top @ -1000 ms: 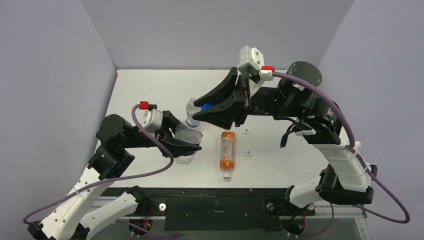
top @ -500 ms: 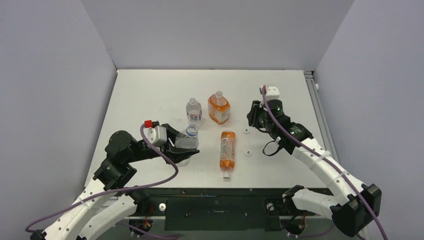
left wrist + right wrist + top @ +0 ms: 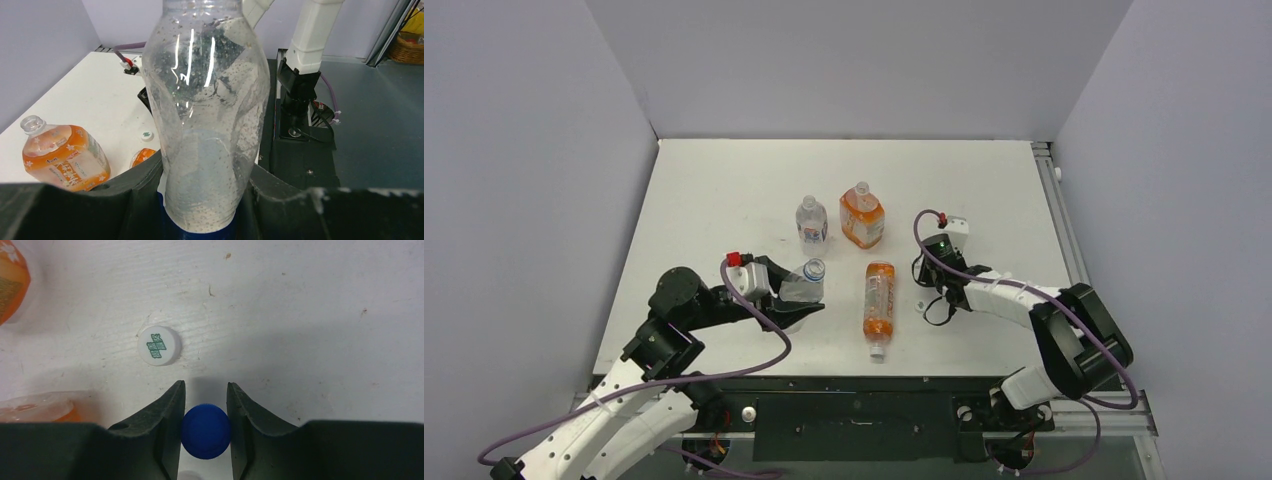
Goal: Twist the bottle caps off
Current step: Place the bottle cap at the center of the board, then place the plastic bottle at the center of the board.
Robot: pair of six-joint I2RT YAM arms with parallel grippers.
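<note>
Right tool (image 3: 205, 388) has dropped from up high, now low on the counter (image 3: 724, 190) right of the lying orange bottle (image 3: 879, 300), clamped on the blue cap (image 3: 205, 431) beside a white cap (image 3: 159, 345). Left tool (image 3: 796, 300) grips the open clear bottle (image 3: 207, 110), pulled nearer the near edge

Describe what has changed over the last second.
The right jaws, shut on the blue cap, swung from the clear bottle right and down to the table, near a white cap. The left jaws, keeping the bottle, drew it slightly nearer. The other three bottles stayed.
</note>
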